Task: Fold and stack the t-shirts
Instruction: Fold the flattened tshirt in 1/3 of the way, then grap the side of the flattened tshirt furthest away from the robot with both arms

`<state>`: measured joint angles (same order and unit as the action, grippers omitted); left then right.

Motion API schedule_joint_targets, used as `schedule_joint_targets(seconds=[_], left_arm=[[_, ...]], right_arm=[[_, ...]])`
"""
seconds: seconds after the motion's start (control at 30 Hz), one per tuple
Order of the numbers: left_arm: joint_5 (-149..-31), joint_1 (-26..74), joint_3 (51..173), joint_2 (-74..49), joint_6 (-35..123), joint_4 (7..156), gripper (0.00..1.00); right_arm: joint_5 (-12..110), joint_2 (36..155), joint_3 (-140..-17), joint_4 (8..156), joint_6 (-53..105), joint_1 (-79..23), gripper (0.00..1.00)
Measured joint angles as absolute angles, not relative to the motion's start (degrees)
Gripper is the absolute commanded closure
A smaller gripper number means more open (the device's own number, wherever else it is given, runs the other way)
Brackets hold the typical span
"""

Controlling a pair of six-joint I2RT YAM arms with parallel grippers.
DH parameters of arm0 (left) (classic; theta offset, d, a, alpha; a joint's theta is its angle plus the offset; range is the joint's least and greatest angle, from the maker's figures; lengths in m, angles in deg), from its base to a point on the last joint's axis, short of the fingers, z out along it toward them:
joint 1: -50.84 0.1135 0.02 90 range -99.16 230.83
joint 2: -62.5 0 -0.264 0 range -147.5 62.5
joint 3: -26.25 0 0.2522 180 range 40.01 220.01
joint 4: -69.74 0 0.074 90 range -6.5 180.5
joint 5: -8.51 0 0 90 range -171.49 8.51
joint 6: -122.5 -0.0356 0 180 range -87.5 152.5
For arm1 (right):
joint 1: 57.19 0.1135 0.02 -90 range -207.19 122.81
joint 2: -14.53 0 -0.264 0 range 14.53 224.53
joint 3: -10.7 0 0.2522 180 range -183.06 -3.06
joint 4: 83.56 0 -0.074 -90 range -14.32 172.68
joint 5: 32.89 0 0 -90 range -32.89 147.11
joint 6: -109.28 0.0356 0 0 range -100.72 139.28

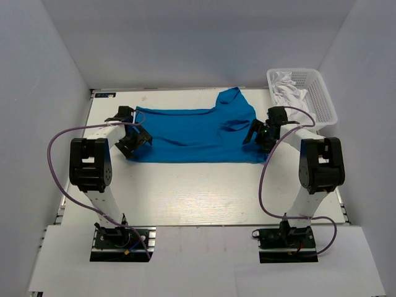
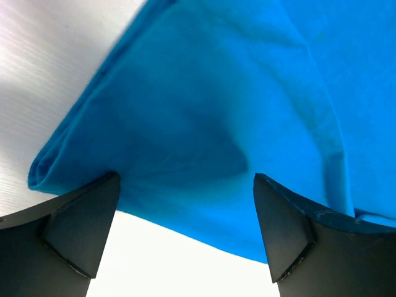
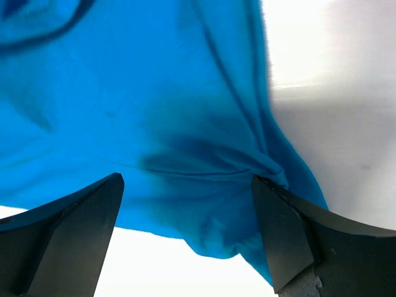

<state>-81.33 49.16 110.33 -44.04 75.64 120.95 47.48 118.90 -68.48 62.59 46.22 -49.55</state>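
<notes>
A blue t-shirt [image 1: 192,133] lies folded lengthwise across the far half of the table, one sleeve sticking up at the back right. My left gripper [image 1: 132,143] is open at the shirt's near left corner, its fingers [image 2: 80,229] wide apart over the folded edge [image 2: 185,154]. My right gripper [image 1: 260,137] is open at the shirt's near right corner, fingers [image 3: 284,235] straddling the bunched cloth [image 3: 185,142]. Neither holds cloth.
A white basket [image 1: 309,93] with white cloth [image 1: 286,86] in it stands at the back right. White walls close in the table on three sides. Purple cables loop beside both arms.
</notes>
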Motion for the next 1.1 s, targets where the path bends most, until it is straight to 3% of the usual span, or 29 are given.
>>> schedule_joint_targets(seconds=[0.43,0.6,0.73,0.87,1.1], left_arm=[[-81.2,48.9,98.3,-34.2,75.8,119.9,0.0],[-82.0,48.9,86.3,-22.8,77.6,127.1,0.0],[-81.7,48.9,83.5,-17.9,78.7,135.7,0.0],[-80.3,48.9,91.3,-15.9,79.0,139.2,0.0],[-76.0,49.5,113.0,-23.8,77.5,132.8,0.0]], right_arm=[[44.2,103.6,-50.2,66.9,45.8,-51.2,0.1],[44.0,93.0,-41.4,62.3,47.2,-49.9,0.1],[45.6,86.5,-38.3,55.6,47.8,-48.5,0.1],[47.2,85.7,-42.1,50.4,47.6,-47.2,0.1],[50.1,96.6,-69.0,52.4,44.3,-46.3,0.1]])
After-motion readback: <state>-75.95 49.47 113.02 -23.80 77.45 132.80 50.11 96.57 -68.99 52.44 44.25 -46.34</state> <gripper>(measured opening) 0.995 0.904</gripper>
